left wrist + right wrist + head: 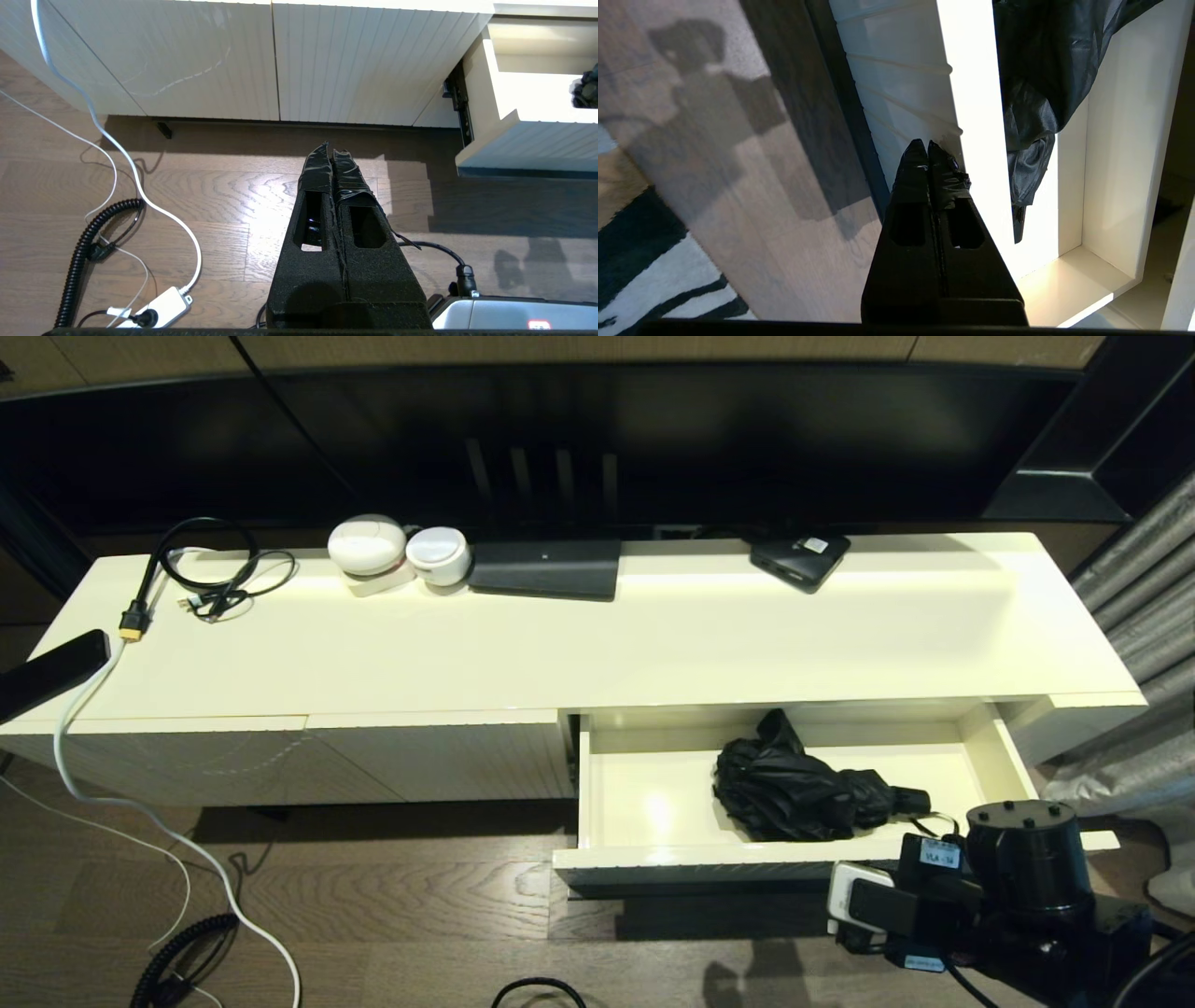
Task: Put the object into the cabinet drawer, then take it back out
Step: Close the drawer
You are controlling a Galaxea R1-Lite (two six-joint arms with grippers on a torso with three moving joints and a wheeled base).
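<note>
Right end effector [928, 151] hovers just outside the cabinet drawer [653, 863] front, pads pressed together and holding nothing; the left end effector [332, 154] is parked low over the floor, likewise closed. That drawer stands pulled out, and the umbrella [794, 789] lies inside it toward the right (handle pointing right, wrist loop trailing, though the loop is hard to trace). Risk, as I judge it: pinching only loose fabric, so the umbrella slips or snags the drawer front.
</note>
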